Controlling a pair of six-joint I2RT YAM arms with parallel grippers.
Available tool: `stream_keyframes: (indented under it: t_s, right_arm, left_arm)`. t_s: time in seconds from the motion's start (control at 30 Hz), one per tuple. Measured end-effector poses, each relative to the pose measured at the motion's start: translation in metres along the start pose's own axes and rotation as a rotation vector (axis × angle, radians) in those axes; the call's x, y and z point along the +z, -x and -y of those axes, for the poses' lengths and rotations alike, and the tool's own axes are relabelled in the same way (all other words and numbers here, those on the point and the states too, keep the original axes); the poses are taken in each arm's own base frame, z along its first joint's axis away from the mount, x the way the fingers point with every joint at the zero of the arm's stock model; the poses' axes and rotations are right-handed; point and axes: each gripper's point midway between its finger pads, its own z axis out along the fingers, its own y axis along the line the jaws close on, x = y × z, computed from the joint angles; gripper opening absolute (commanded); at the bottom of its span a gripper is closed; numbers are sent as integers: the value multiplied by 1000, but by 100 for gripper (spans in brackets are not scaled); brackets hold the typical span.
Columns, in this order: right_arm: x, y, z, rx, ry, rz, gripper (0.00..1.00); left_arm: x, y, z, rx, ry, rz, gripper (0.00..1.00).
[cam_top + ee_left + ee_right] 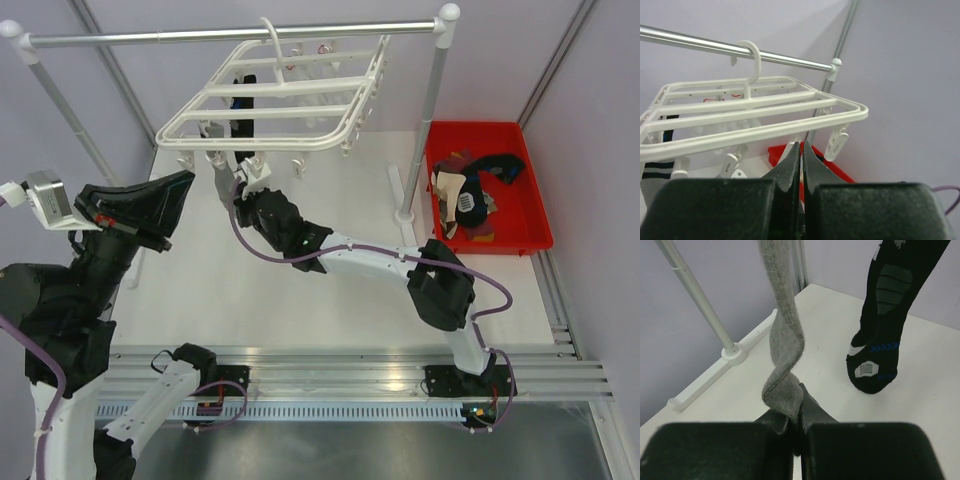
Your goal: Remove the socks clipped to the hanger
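The white hanger (300, 100) hangs by its hook from the silver rail. A grey sock (218, 176) hangs twisted from a clip at its near left. My right gripper (243, 186) is shut on the sock's lower end, as the right wrist view shows with the gripper (799, 390) on the grey sock (785, 340). A black-and-blue sock (880, 335) hangs beside it, under the frame (243, 115). My left gripper (183, 182) is shut and empty, held left of the hanger; in its wrist view the gripper (801, 146) points at the hanger (755, 117) from below.
A red bin (535, 200) at the right holds several loose socks. The silver rail (230, 36) stands on two white posts; one post foot (733, 353) is near the grey sock. A striped grey sock top (655, 172) shows at the left wrist view's edge.
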Motion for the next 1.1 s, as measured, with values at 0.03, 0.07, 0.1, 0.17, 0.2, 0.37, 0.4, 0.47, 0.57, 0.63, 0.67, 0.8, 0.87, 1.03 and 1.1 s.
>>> stream_keyframes:
  t_s: [0.03,0.07,0.1,0.17,0.2,0.37,0.4,0.47,0.57,0.63,0.67,0.8,0.87,1.03,1.1]
  right_arm:
    - [-1,2,-1,2,5,1,1]
    - [-2,5,-3,6,11,3,1]
    - [-4,9,-4,8,16,6,1]
    - [-7,17,-6,14,27,14,1]
    - [-10,25,-8,18,35,22,1]
    - [-28,56,-17,34,68,60,1]
    - [-33,61,-16,36,70,64,1]
    - [-41,67,-15,38,74,69,1]
    - [-53,71,-12,40,77,70,1]
    - [-59,70,-9,40,76,64,1]
    - [-62,70,-7,39,75,60,1]
    - [-71,70,-3,38,72,48,1]
    - [-75,71,-2,37,72,45,1]
    - [-90,87,2,51,77,63,1]
    - [-97,95,4,57,80,75,1]
  left_arm:
    - [3,4,-3,-1,17,17,2]
    - [6,6,-7,-2,37,28,2]
    - [10,6,-12,-4,56,36,2]
    - [17,5,-22,-7,95,42,2]
    - [23,3,-29,-9,120,42,2]
    - [40,-1,-51,-12,200,53,2]
    - [42,-1,-54,-12,211,56,2]
    - [45,2,-58,-11,230,70,2]
    - [48,13,-59,-6,240,108,2]
    - [49,21,-59,-3,244,135,2]
    - [49,25,-58,-1,244,149,2]
    - [49,38,-59,10,258,192,2]
    - [49,39,-63,16,280,199,2]
    - [52,36,-78,30,347,203,2]
    - [53,35,-87,37,390,208,2]
